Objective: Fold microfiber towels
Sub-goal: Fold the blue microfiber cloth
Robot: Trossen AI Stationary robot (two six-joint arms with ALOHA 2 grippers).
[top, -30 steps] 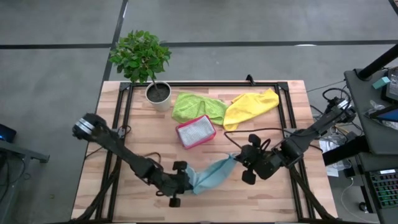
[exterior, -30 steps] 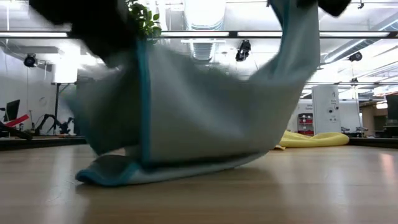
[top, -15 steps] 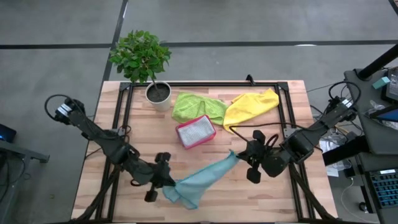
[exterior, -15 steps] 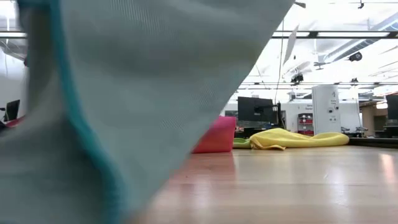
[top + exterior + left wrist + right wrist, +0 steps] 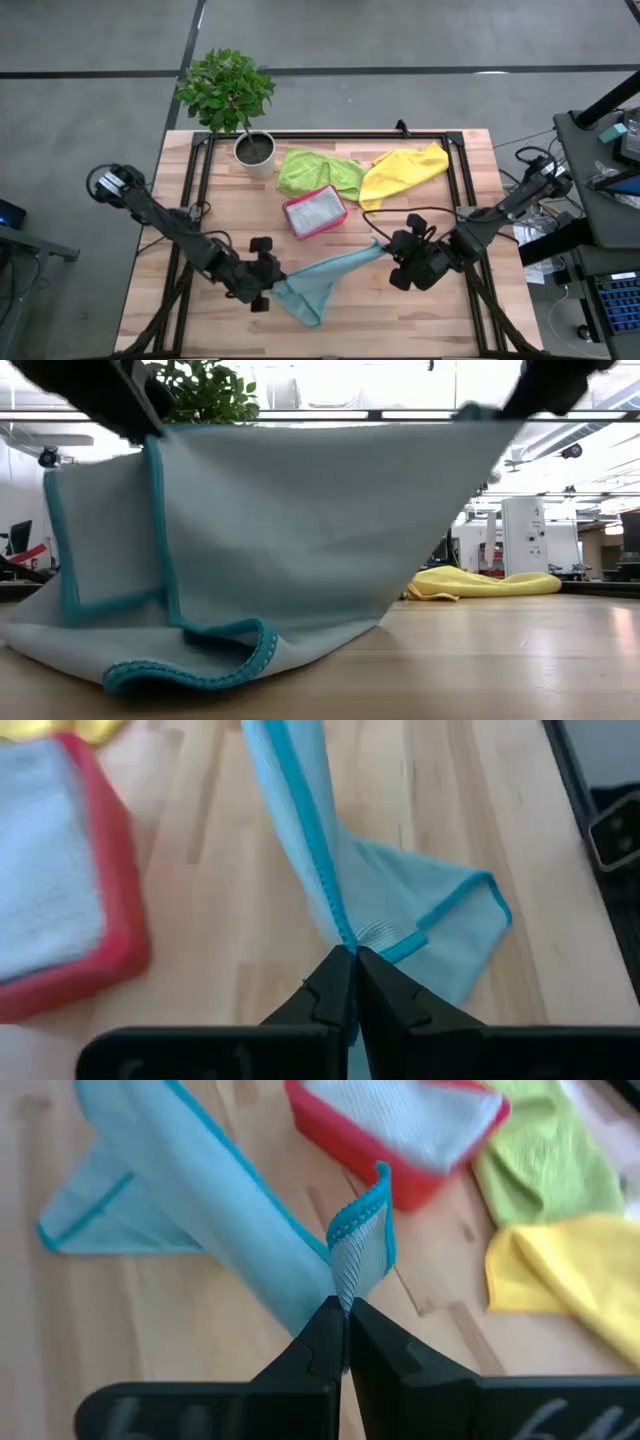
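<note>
My high view looks straight down on both arms; my low view sits at tabletop level, close in front of the teal towel (image 5: 270, 550). Each wrist view looks past its own closed fingers at that shared towel.

- teal-blue towel (image 5: 322, 280): darker teal hem, stretched between two pinched corners, lower edge sagging and bunched on the table, just in front of the pink tray (image 5: 315, 211)
- lime green towel (image 5: 318, 171): crumpled heap, just behind the tray
- yellow towel (image 5: 403, 171): crumpled, behind the tray to its right, touching the green one
- pale grey towel (image 5: 315, 208): folded, lying inside the tray
</note>
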